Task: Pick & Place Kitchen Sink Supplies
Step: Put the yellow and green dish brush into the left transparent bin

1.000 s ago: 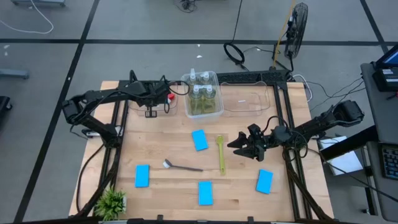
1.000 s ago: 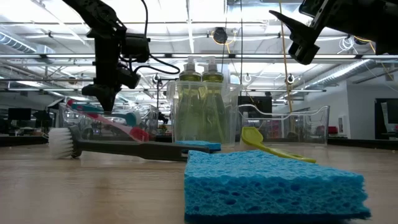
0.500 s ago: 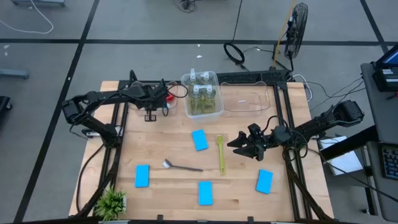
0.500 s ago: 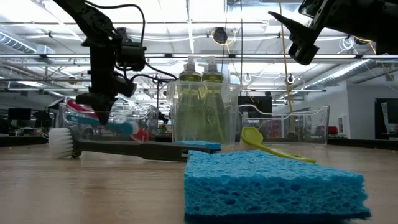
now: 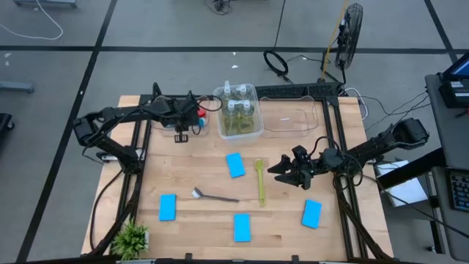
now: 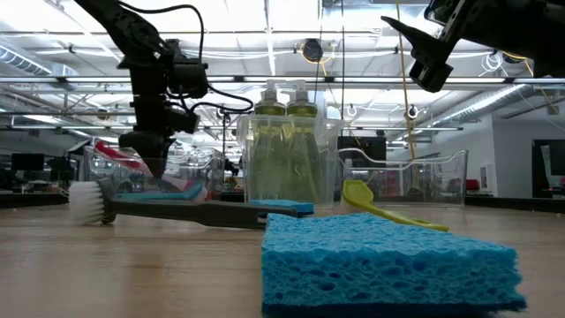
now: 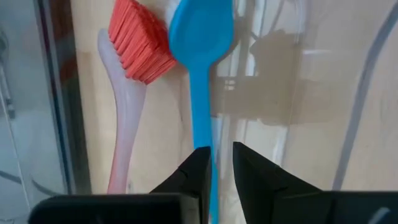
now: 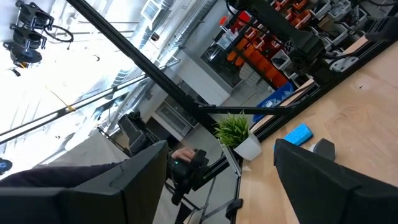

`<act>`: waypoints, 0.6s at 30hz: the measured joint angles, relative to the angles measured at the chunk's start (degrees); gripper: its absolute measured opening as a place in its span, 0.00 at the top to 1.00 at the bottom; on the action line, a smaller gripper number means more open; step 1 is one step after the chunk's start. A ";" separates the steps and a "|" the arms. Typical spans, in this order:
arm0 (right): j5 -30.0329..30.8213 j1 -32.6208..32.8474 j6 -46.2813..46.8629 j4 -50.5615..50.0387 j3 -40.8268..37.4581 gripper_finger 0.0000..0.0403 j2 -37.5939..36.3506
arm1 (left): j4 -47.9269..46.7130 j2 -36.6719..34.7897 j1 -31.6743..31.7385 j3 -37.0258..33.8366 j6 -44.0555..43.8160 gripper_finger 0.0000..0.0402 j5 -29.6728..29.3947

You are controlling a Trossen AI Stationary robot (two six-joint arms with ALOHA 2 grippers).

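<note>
- While parked over the far-left clear bin (image 5: 170, 126), left gripper (image 7: 216, 163) sits low inside it with fingers just slightly parted around the blue brush (image 7: 200, 56) handle; can't tell if really gripping or just letting go.
- Lying flat in that bin right beside the blue one: red brush (image 7: 134, 56), bristles at the same end, so looks like the brush bin.
- Packed upright in the middle bin (image 5: 253, 94): the bottles (image 5: 238, 110), probably sorted already.
- Hovering mid-air right of the yellow-green brush (image 5: 259, 181): right gripper (image 5: 287, 171), fingers spread wide, holding nothing, likely lined up for that brush.
- Out on the table: grey brush (image 5: 215, 196) and four blue sponges (image 5: 235, 165), not yet binned.
</note>
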 joint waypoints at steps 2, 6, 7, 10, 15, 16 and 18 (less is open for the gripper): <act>0.00 0.00 -0.01 0.01 0.00 0.31 0.00 | 0.01 0.00 -0.02 0.00 -0.06 0.82 -0.62; 0.00 0.00 -0.01 0.01 0.00 0.31 0.00 | -1.83 -0.71 -0.15 1.21 -2.72 0.82 -6.78; 0.00 0.00 -0.01 0.01 0.00 0.31 0.00 | -3.12 -1.12 -0.51 2.30 -3.92 0.82 -8.29; -0.01 0.00 -0.01 0.01 0.00 0.31 0.00 | -7.30 -3.45 -1.99 5.67 -8.22 0.82 -9.67; -0.20 0.00 -0.03 0.03 0.00 0.31 0.00 | -12.49 -8.72 -6.66 12.31 -20.76 0.81 -9.03; -0.21 0.00 -0.11 0.03 0.00 0.31 0.00 | -13.58 -9.83 -7.93 13.72 -23.97 0.81 -9.06; -0.22 0.00 -0.30 0.01 0.00 0.31 0.00 | -14.56 -12.09 -10.37 16.13 -30.70 0.81 -9.02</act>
